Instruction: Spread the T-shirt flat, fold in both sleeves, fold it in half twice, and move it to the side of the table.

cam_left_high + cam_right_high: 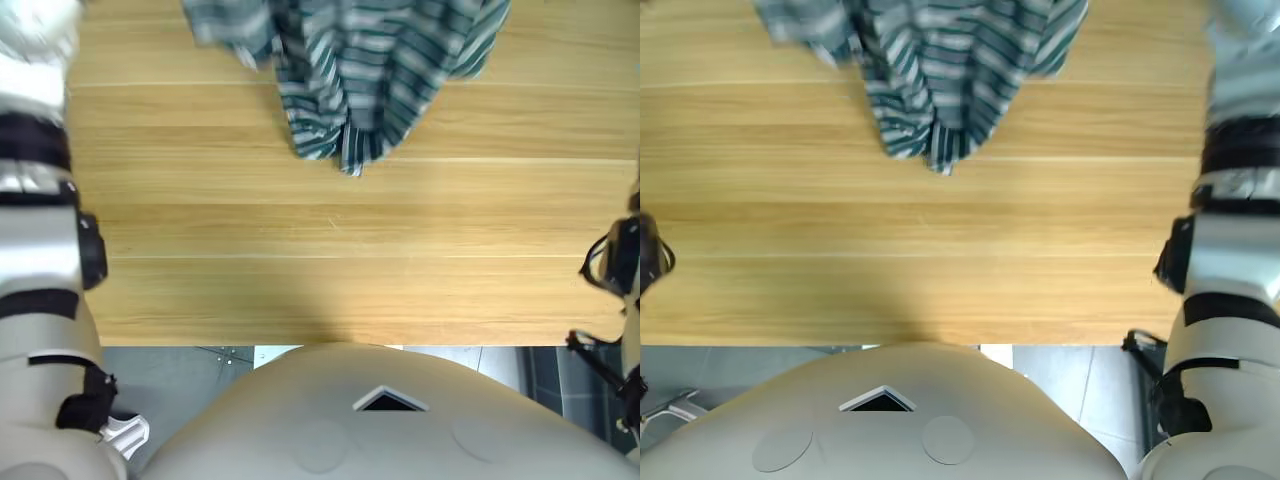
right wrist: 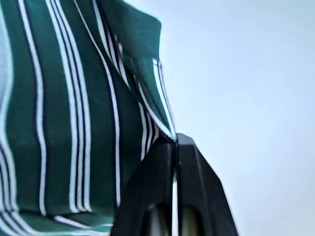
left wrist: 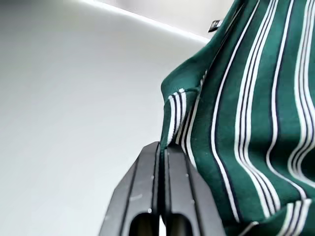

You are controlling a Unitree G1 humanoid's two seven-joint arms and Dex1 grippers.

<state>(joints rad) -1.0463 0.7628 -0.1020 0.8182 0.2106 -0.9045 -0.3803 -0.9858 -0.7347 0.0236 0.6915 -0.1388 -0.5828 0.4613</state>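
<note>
The left hand point(image 3: 160, 150) and right hand point(image 2: 174, 142) seem clamped on the T-shirt point(image 1: 350, 70); above the table point(image 1: 300, 250).

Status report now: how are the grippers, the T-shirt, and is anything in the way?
Left gripper shut on T-shirt edge. Right gripper same. T-shirt hangs bunched, not spread, over far part of wooden table.

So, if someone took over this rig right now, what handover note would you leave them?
Left gripper: shut on an edge of the T-shirt.
Right gripper: shut on another edge of it.
T-shirt: held up, bunched, its lower end hanging over the far part of the table.
Done: shirt picked up; not yet spread flat, nothing folded.
Left: lay it flat, fold in both sleeves, halve it twice, move it to the table's side.
</note>
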